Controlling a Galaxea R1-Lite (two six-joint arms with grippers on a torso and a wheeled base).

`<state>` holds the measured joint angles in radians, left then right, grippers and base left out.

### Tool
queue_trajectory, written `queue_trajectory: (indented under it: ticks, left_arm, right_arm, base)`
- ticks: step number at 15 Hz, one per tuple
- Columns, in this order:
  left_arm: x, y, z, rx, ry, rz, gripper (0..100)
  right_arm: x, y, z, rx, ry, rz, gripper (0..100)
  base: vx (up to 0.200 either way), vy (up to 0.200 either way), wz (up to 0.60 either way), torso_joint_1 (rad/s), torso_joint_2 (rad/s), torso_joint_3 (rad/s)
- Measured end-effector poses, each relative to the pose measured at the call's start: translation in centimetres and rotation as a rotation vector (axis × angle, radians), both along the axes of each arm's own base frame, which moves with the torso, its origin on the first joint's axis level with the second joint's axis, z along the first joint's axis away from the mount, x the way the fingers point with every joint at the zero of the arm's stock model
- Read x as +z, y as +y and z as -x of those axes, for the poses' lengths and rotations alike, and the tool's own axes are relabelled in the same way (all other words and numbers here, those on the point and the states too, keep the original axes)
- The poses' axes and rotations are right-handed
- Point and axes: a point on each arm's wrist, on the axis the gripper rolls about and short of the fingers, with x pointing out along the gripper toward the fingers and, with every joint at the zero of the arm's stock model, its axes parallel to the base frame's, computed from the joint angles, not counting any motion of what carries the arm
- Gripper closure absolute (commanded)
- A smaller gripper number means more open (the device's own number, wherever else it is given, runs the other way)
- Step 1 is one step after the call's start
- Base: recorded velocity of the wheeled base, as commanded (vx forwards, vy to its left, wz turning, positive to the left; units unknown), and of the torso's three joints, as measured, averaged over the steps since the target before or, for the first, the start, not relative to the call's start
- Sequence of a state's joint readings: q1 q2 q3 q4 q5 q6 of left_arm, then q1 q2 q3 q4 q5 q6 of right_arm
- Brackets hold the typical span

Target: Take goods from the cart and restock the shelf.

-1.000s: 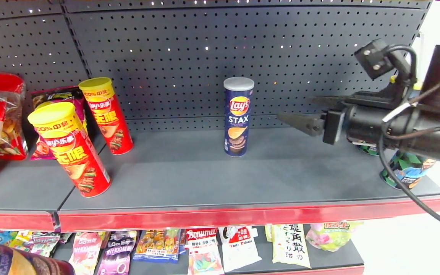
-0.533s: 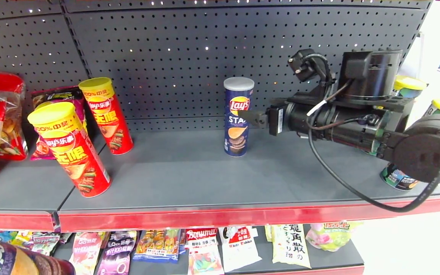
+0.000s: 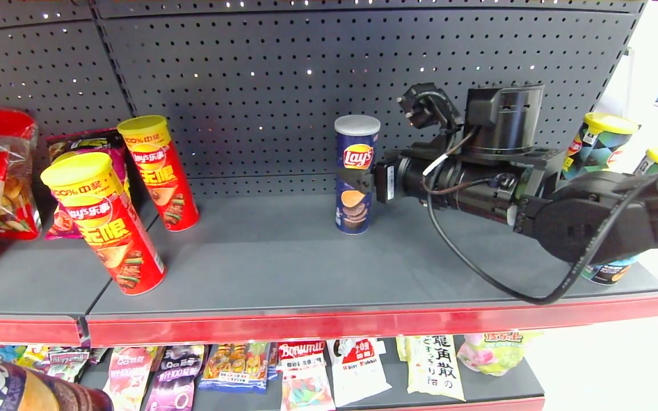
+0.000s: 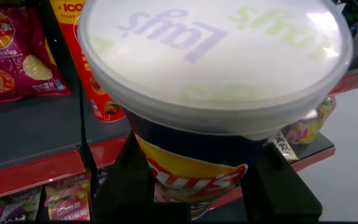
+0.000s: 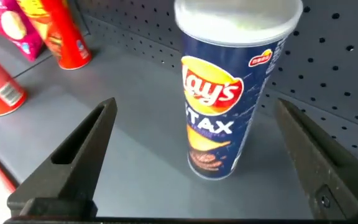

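Right gripper (image 5: 196, 109) was open around the blue can (image 3: 357, 154) on the shelf (image 3: 283, 257).
Its fingers stood wide apart, one on each side of the upright can, clear of it. The left gripper (image 4: 197, 186) was clamped on a second can (image 4: 216, 56).

right arm (image 3: 592, 217): comes in from 3 o'clock, stretched out flat, pointing to 9 o'clock | right wrist (image 3: 460, 185): level, camera on top | right gripper (image 5: 196, 107): two fingers spread wide, nothing between them gripped | left gripper (image 4: 204, 180): low at 7 o'clock, fingers squeezed tight on a can (image 4: 216, 56)
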<state>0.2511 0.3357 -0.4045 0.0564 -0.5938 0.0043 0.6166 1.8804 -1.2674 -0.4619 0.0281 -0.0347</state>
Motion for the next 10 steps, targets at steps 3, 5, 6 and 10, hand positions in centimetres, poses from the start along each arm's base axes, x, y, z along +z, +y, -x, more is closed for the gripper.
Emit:
queue_trajectory:
  ticks: [3,5,6,10]
  left_arm:
    - [-0.1,0.0,0.0,0.001,0.002,-0.001,100]
    - [-0.1,0.0,0.0,0.001,0.003,0.000,100]
    - [-0.1,0.0,0.0,0.001,0.003,0.000,100]
    - [-0.2,0.0,0.0,0.001,0.004,0.000,100]
  right_arm:
    - [-0.6,0.6,-1.0,-0.009,0.005,0.005,0]
    - [-1.1,0.9,-1.6,-0.030,0.008,0.010,0]
    - [-1.2,1.1,-2.0,-0.033,0.009,0.010,0]
    - [-1.2,2.0,-3.5,-0.037,-0.012,-0.005,0]
  base:
    - [0.000,0.000,0.00,0.000,0.00,0.000]
    - [0.000,0.000,0.00,0.000,0.00,0.000]
    - [0.000,0.000,0.00,0.000,0.00,0.000]
    - [0.000,0.000,0.00,0.000,0.00,0.000]
